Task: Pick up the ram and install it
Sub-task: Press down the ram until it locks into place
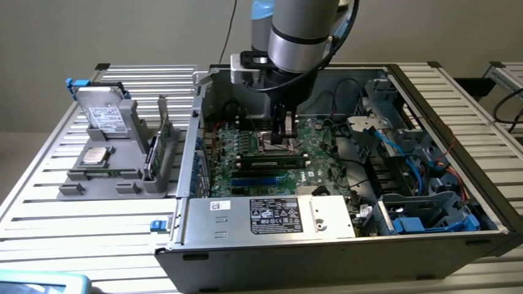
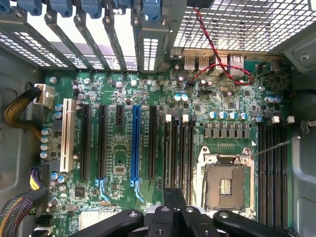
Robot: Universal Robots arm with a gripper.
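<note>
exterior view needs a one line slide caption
arm down inside the open pc case, claw closed just over the motherboard near the ram

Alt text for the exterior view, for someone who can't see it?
The robot arm reaches into an open computer case, its shut end effector just above the motherboard, near the ram lying on it. A grey parts holder stands outside it.

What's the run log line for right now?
arm: inside PC case | hand: shut, over motherboard | ram stick: along memory slots | grip: unclear
</note>
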